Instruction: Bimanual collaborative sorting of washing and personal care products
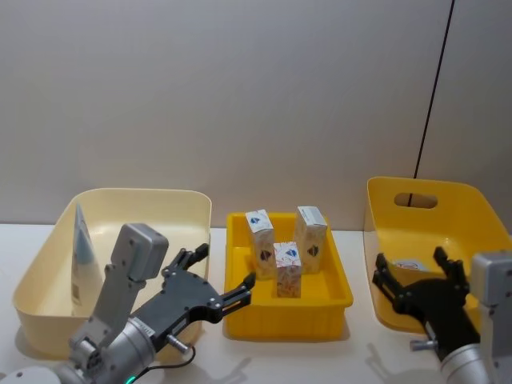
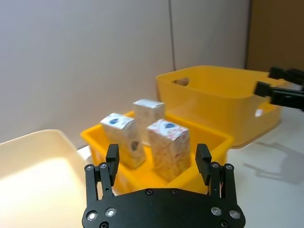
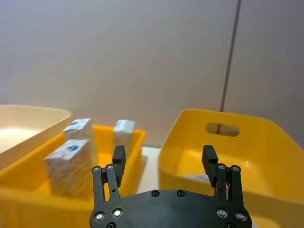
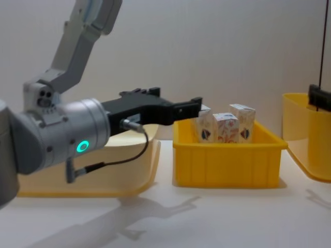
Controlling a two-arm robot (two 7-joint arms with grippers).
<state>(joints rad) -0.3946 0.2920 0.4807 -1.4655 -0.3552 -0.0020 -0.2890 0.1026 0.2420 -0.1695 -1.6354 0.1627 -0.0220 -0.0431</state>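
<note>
Cartons (image 1: pixel 288 268) with blue emblems, print seemingly orange, unreadable, left gripper (image 1: pixel 226 266) and right gripper (image 1: pixel 410 260) jaws wide.

left gripper (image 2: pixel 157 156): black, flat palm plate dotted with silver screw heads, two blocky black fingers (image 2: pixel 112 159). right gripper (image 3: pixel 164 156): same build. left wrist housing (image 4: pixel 57 137): silver-grey cylinder, glowing green ring light (image 4: pixel 83 146), thin black cable (image 4: pixel 147 138) looped underneath, pale grey boxy links (image 4: pixel 77 36) above. right wrist (image 1: pixel 490 288): grey, small metal stub (image 1: pixel 420 346) on its side
</note>
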